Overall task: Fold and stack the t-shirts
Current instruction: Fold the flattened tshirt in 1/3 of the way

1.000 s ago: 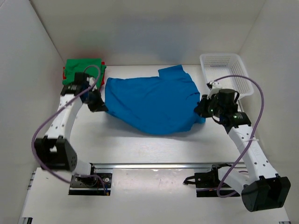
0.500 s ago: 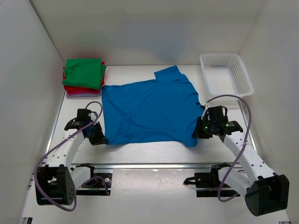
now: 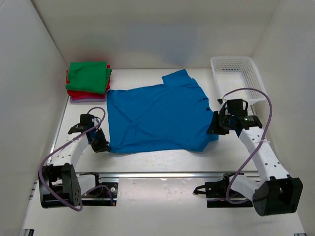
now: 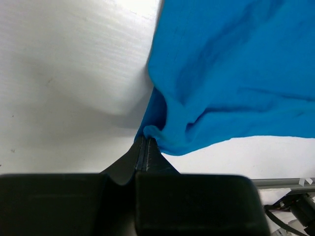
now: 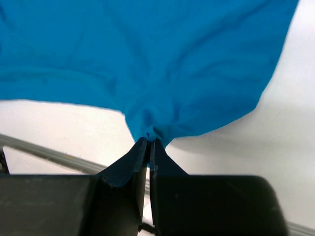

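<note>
While the blue t-shirt (image 3: 157, 115) lies spread mid-frame, we see left fingers (image 4: 129, 161) pinched closed on its lower-left corner, right fingers (image 5: 135, 155) likewise clamping its lower-right corner.

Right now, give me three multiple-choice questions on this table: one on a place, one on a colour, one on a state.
1. Where is the white basket? A far right; B far left; C near centre.
2. What colour tops the folded stack? A red; B green; C yellow.
3. The left fingers and right fingers are: A open; B shut on the blue t-shirt; C shut on nothing.
Answers: 1 A, it sits by the far right wall. 2 B, its top layer is green. 3 B, blue cloth bunches between both closed pairs.
</note>
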Controlling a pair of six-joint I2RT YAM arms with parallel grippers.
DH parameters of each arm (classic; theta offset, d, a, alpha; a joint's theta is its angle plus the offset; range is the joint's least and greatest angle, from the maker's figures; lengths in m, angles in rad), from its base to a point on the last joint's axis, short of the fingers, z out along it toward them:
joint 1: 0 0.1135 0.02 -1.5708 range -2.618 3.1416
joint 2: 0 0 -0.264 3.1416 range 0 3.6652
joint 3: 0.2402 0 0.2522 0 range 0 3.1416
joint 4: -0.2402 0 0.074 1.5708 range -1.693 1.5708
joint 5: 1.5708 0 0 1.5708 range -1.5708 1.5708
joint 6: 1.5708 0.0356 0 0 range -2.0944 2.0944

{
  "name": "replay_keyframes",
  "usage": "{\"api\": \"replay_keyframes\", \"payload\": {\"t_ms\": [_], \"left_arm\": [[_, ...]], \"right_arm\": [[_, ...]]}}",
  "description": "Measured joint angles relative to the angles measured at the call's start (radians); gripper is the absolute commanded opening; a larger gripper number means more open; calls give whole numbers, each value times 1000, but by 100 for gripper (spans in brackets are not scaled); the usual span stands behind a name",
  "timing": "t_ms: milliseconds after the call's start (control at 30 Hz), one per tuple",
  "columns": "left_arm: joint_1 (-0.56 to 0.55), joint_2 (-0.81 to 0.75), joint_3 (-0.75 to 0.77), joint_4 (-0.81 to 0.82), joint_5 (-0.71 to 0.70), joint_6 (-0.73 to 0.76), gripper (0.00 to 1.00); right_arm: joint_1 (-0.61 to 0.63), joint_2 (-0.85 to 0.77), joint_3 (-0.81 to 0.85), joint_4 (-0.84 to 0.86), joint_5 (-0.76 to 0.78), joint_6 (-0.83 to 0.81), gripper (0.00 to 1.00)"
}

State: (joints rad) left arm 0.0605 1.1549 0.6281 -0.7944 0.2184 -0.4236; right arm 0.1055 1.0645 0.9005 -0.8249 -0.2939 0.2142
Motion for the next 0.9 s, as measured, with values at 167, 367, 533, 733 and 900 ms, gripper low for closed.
{"api": "replay_keyframes", "payload": {"t_ms": [167,367,533,733,900], "left_arm": [[-3,32,1,30,7,-8,0],[2,80,31,40,27,-19,0],[2,117,80,67,50,-27,0],[6,134,103,104,55,-53,0],[19,136,114,149,51,-75,0]], "right_arm": [[-22,129,77,37,-13,-44,0],[-28,255,146,60,-26,-69,0],[-29,333,256,71,-27,-86,0],[-28,412,387,78,-28,-101,0],[-24,492,465,82,-28,-112,0]]}}
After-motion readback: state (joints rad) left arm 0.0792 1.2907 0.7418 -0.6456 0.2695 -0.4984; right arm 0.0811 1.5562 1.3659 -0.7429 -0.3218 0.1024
